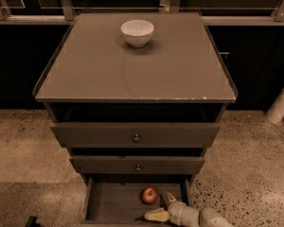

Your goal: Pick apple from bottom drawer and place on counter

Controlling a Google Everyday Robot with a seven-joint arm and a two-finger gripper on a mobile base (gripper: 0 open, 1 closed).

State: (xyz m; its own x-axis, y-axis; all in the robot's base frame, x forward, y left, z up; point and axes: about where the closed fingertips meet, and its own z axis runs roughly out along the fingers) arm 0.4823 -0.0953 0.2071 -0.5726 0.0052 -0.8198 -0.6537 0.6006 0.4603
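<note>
A bowl [137, 32] sits on the counter [132, 74], mid back edge. Below the front edge, the apple [149, 195] lies in the bottom drawer [113, 202], the gripper [162, 207] just right of it, fingers spread.

Hand [157, 205] at lower right, two cream tapered fingers [156, 215], rounded pale-grey wrist segments [199, 217]
</note>
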